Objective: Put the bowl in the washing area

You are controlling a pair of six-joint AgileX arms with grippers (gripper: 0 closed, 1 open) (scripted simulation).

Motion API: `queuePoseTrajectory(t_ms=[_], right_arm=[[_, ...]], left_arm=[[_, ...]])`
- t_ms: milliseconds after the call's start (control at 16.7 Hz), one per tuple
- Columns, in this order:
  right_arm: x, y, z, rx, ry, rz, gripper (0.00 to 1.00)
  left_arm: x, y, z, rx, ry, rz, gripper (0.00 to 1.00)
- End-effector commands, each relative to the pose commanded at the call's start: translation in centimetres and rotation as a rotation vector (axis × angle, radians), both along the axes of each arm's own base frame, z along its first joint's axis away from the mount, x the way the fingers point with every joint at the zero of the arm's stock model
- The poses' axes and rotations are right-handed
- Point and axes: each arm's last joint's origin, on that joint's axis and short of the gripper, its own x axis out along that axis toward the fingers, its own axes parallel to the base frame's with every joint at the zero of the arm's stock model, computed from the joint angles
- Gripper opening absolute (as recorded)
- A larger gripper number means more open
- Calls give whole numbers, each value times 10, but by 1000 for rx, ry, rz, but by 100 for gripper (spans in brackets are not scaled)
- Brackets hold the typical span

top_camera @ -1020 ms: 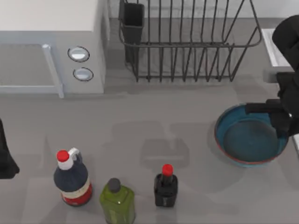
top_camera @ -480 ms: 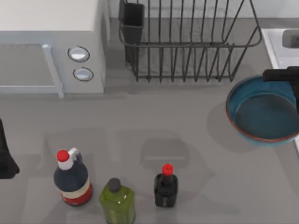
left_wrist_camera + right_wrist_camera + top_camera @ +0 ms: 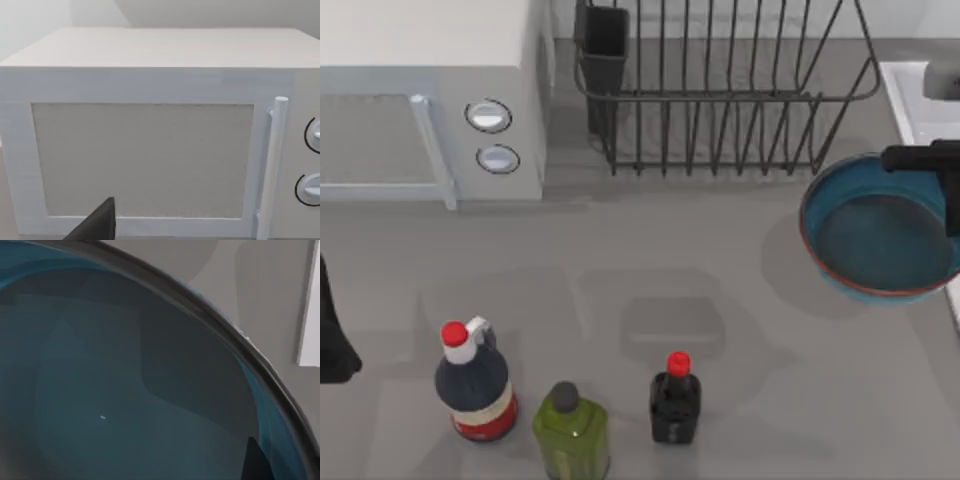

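Note:
The teal-blue bowl [image 3: 880, 235] with a reddish-brown rim hangs above the table at the right, just in front of the dish rack's right end, its shadow on the table to its left. My right gripper [image 3: 948, 195] is shut on the bowl's right rim at the picture's right edge. The right wrist view looks straight into the bowl [image 3: 125, 390]. The washing area [image 3: 900, 95], a white basin with a pale raised rim, lies at the back right, just behind and right of the bowl. My left arm [image 3: 330, 340] is parked at the table's left edge.
A dark wire dish rack [image 3: 720, 90] stands at the back centre and a white microwave [image 3: 430, 100] at the back left, also seen close up as the microwave [image 3: 150, 150]. Three bottles stand at the front: red-capped [image 3: 475, 385], green [image 3: 570, 430] and dark [image 3: 675, 400].
The bowl has risen off the table in my right gripper and travelled toward the back right, close to the basin; in the last half second it barely shifted.

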Motion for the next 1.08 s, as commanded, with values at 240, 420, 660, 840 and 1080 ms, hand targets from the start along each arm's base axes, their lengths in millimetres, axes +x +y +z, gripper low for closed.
queuePoseTrajectory(t_ms=[240, 420, 660, 840, 1080], right_arm=[[16, -25, -20, 103, -128, -37, 0], [31, -57, -41, 182, -293, -99, 0], [41, -111, -65, 248, -594, -178, 0], [32, -151, -70, 246, -868, -200, 0], [4, -189, -63, 168, -1217, -162, 0]], left_arm=[[0, 0, 0, 0, 0, 0, 100], [0, 0, 0, 0, 0, 0, 100], [0, 0, 0, 0, 0, 0, 100], [0, 0, 0, 0, 0, 0, 100], [0, 0, 0, 0, 0, 0, 100]])
